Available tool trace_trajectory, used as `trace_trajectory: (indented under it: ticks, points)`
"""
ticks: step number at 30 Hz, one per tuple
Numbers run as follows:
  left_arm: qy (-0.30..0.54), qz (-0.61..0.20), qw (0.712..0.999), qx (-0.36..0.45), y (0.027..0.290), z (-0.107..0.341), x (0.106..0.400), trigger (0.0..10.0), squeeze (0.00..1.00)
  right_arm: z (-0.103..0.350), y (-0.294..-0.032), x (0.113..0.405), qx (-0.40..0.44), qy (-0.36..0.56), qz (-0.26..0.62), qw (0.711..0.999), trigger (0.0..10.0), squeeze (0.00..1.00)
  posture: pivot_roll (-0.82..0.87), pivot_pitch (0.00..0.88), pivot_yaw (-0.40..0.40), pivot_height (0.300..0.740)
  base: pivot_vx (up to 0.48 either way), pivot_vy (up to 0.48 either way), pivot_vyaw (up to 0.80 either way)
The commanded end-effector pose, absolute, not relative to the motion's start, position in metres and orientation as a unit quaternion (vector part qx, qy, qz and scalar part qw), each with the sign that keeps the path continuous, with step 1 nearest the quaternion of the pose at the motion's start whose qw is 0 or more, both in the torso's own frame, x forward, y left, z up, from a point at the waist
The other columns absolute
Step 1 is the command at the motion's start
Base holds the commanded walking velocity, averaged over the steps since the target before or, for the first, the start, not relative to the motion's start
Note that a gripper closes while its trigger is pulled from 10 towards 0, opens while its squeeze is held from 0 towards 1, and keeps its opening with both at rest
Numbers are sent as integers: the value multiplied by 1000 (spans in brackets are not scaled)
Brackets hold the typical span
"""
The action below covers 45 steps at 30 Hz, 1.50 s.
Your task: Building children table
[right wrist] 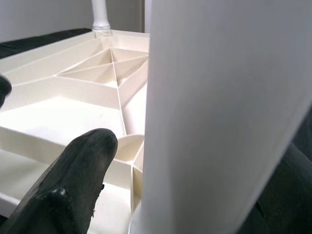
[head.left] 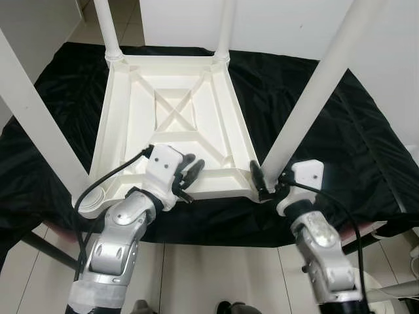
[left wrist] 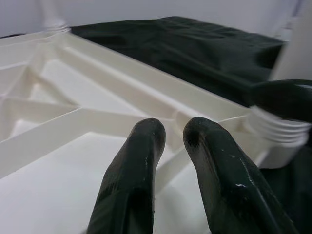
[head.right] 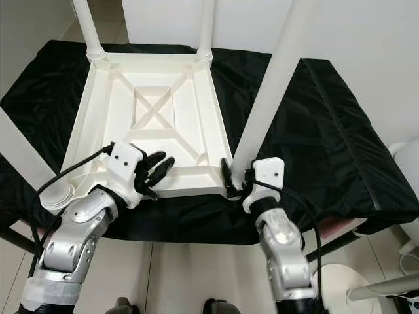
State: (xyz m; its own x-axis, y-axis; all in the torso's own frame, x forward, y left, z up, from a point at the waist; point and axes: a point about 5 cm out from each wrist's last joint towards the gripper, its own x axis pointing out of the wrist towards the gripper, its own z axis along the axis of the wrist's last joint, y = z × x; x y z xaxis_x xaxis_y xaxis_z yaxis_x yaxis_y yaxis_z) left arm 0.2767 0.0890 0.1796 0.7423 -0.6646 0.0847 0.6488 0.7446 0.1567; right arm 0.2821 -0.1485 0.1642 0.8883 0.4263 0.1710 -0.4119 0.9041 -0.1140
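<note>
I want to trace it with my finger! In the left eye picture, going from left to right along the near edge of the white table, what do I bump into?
Near-left table leg → left gripper → right gripper → near-right table leg → black cloth.

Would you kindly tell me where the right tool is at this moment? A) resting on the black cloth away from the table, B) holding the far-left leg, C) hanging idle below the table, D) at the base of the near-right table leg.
D: the right tool sits at the base of the near-right leg, where it meets the upturned white tabletop.
</note>
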Motion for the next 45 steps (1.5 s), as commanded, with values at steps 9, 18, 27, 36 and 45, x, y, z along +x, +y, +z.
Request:
trace_trajectory:
  ticks: [9,18,27,36,45]
  points:
    - [-62,-454,886,74,79,175,265,10000,0,158,-156,294,-57,-73,294,951,10000,0,19,87,-17,740,0,0,0]
    - [-59,-463,879,95,79,169,264,10000,0,154,-161,301,-88,-53,362,927,10000,0,26,89,-14,740,0,0,0]
    - [-59,-457,882,100,79,167,266,10000,0,152,-167,306,-102,-49,373,921,0,0,25,82,-21,740,0,0,0]
    - [-63,-450,885,99,77,166,267,10000,0,146,-170,307,-96,-47,358,927,0,0,24,81,-22,740,0,0,0]
    - [-63,-442,890,97,80,165,268,10000,0,143,-172,304,-74,-54,327,941,10000,0,17,84,-23,740,0,0,0]
